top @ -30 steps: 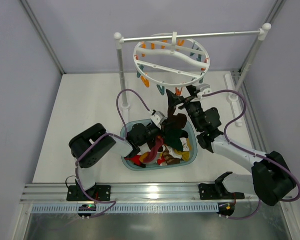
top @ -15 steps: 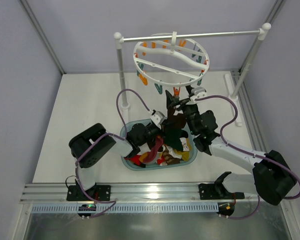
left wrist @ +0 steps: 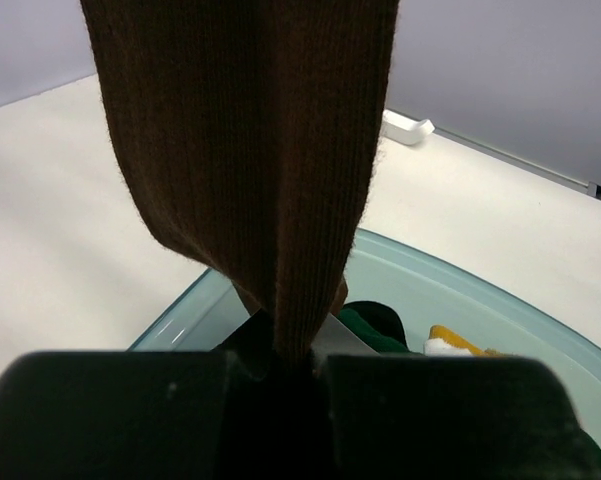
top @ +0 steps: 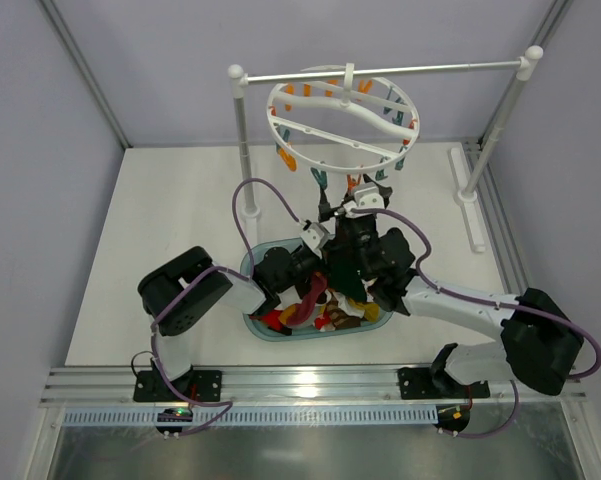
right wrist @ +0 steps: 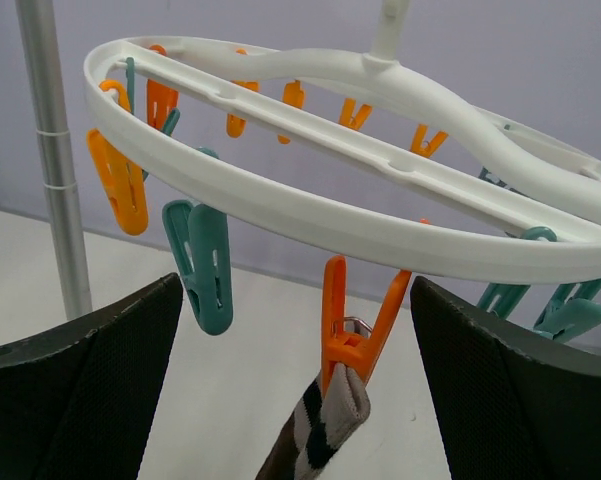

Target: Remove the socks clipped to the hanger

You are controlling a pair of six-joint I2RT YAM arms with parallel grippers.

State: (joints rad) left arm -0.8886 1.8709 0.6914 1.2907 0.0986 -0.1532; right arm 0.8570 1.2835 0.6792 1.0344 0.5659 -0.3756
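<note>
**Top external.** The hanger (top: 272, 115), a white plastic ring with crossbars, hangs from the rail stand (top: 380, 71) in the upper centre of the frame. One dark brown sock (top: 342, 232) hangs from the ring's near rim and runs down-frame to the teal basket (top: 252, 318), long axis roughly vertical. Other socks lie heaped in the basket. The right gripper (top: 346, 207) is just below that rim and is the nearer arm to the clip. The left gripper (top: 327, 262) is low, over the basket.

**Left wrist.** The left gripper (left wrist: 290, 365) is clamped tight on the lower end of the dark brown sock (left wrist: 250, 150), a ribbed knit that fills the upper frame. The smooth, translucent basket (left wrist: 460, 290) rim is behind.

**Right wrist.** The right gripper (right wrist: 295, 330) has its fingers (right wrist: 90, 390) spread wide and holds nothing. An orange clip (right wrist: 355, 310) sits centre frame between them and slightly above. It pinches a striped cuff (right wrist: 332, 425), probably the same sock. A teal clip (right wrist: 205, 265) hangs empty to its left, under the hanger (right wrist: 310, 215) rim. Judgement: the next move depends on closing on the clip, straight ahead.
</note>
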